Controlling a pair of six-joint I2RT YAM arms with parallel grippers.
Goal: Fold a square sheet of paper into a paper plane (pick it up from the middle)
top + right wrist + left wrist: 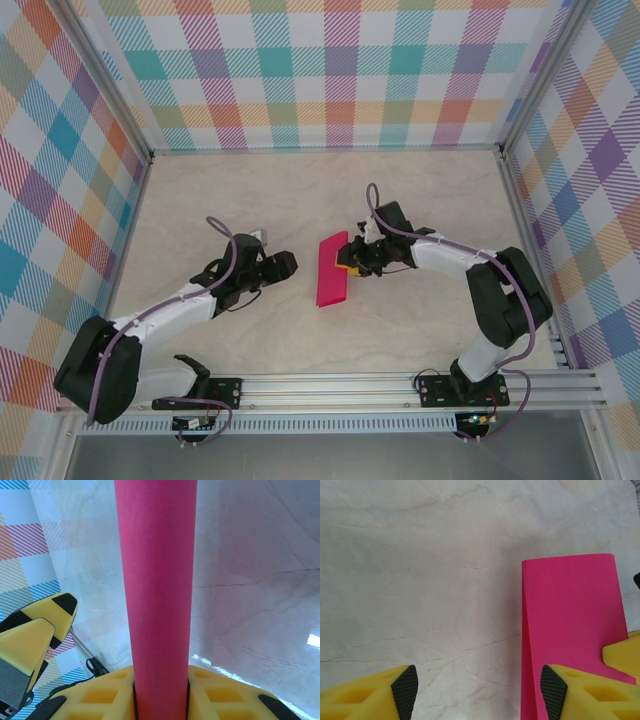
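Magenta-pink, the sheet of paper (332, 272) appears from the top external camera as a narrow folded rectangle near the middle of the pale marbled table (250, 200), between the two arms. The right gripper (350, 260) is clamped on its right long edge, while the left gripper (288, 264) hangs just beside its left edge, apart from it. Checked walls (320, 70) in pastel colours enclose the table on three sides. In the left wrist view, the left gripper (477, 692) is spread wide with nothing between its fingers; the black pads (404, 690) stand well apart over bare table (420, 580). The sheet (570, 620) sits to the right, in front of the right-hand finger, and two layers part slightly along its left side. A yellow finger of the right gripper (624, 655) meets the sheet's right edge. In the right wrist view, the right gripper (160, 700) is clenched on the sheet (157, 580), which runs as a straight pink band up from between the yellow fingers. The left gripper (35, 640) shows at the lower left, clear of the paper. Whether the sheet touches the table I cannot tell.
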